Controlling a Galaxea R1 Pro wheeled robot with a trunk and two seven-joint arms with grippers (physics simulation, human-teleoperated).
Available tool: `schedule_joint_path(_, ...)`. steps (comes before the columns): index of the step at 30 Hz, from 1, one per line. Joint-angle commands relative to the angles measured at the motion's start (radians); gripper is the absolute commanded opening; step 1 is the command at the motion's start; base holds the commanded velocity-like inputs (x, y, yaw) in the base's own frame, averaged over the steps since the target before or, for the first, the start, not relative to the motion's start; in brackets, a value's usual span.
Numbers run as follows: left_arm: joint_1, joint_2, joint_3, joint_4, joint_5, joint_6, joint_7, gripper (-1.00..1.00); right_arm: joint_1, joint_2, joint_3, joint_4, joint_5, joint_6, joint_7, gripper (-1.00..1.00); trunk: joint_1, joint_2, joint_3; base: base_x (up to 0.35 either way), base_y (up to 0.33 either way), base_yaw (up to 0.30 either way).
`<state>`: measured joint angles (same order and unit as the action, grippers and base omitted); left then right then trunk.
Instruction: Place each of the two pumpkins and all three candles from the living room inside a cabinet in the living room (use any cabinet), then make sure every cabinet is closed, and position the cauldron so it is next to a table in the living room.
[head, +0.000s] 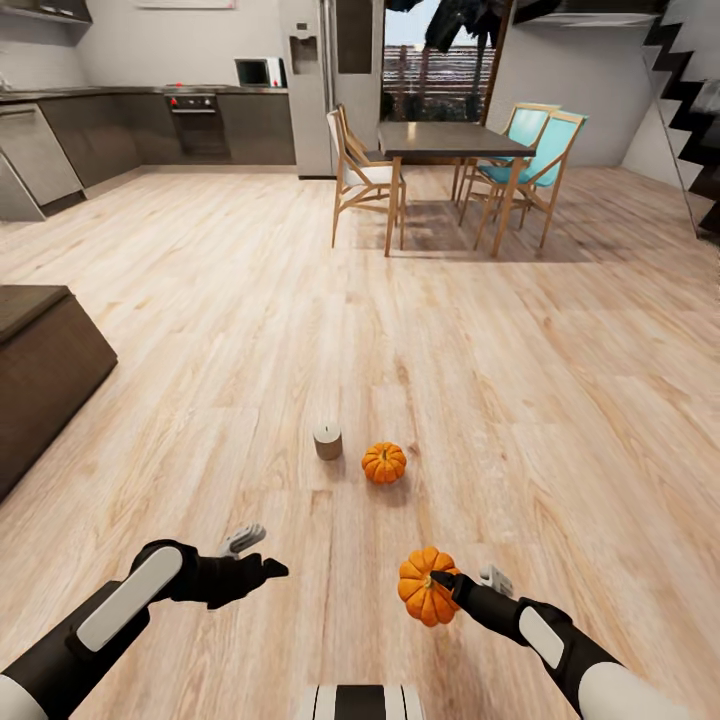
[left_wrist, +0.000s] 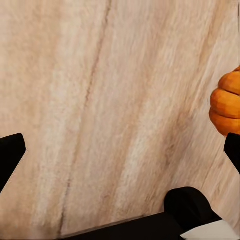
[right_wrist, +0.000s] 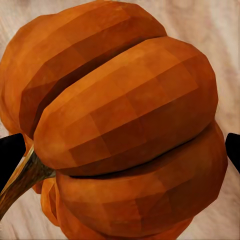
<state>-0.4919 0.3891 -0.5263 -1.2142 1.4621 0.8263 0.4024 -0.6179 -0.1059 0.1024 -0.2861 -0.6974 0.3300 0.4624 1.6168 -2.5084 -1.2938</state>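
Pumpkin (head: 425, 585) is pinched in right gripper (head: 440, 582); left gripper (head: 262, 570), spread and empty, should take the candle (head: 327, 440) beside the second pumpkin (head: 384, 462), reaching forward and to the right first.

Pale wood floor (head: 250, 300); dining table (head: 450, 140), chairs (head: 362, 175); kitchen behind.

candle (head: 327, 440) left of pumpkin (head: 384, 462); dining table (head: 450, 140) far behind

Bright, even daylight from the glass door (head: 440, 60) out back, soft shadows under the dining table (head: 450, 140), wrist views blurry and blocky up close
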Motion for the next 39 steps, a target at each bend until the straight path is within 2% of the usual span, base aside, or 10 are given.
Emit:
schedule_joint_path(1,-0.001,0.001,0.002,-0.001,0.009,-0.001,0.01,1.0,0.0,-0.001,0.008,-0.001,-0.01,0.005,-0.001,-1.0,-0.001,0.0,0.003,0.0,0.0,0.0)
schedule_joint_path(8,-0.001,0.003,0.041,-0.001,0.0,-0.001,0.008,1.0,0.0,-0.011,0.011,-0.001,-0.057,0.011,0.003,-1.0,-0.004,0.002,0.03,-0.002,0.0,0.0)
schedule_joint_path(9,-0.001,0.0,0.047,-0.001,-0.014,-0.001,0.008,1.0,0.0,-0.017,0.011,-0.001,-0.062,0.023,0.005,-1.0,-0.004,0.002,0.034,-0.225,0.0,0.0)
schedule_joint_path(14,-0.001,-0.003,0.047,-0.001,-0.032,-0.002,0.009,1.0,0.0,-0.019,0.011,-0.001,-0.063,0.03,0.005,-1.0,-0.006,0.003,0.054,-0.271,0.0,0.0)
schedule_joint_path(22,-0.001,-0.005,0.049,-0.001,-0.063,-0.001,0.032,1.0,0.0,-0.021,0.011,0.0,-0.063,0.031,0.005,-1.0,-0.01,0.005,0.084,-0.042,0.0,0.0)
schedule_joint_path(39,-0.001,-0.006,0.047,-0.01,-0.068,-0.01,0.039,1.0,0.0,-0.021,0.011,0.001,-0.063,0.031,0.006,-1.0,-0.01,0.005,0.084,0.014,-0.054,-0.001)
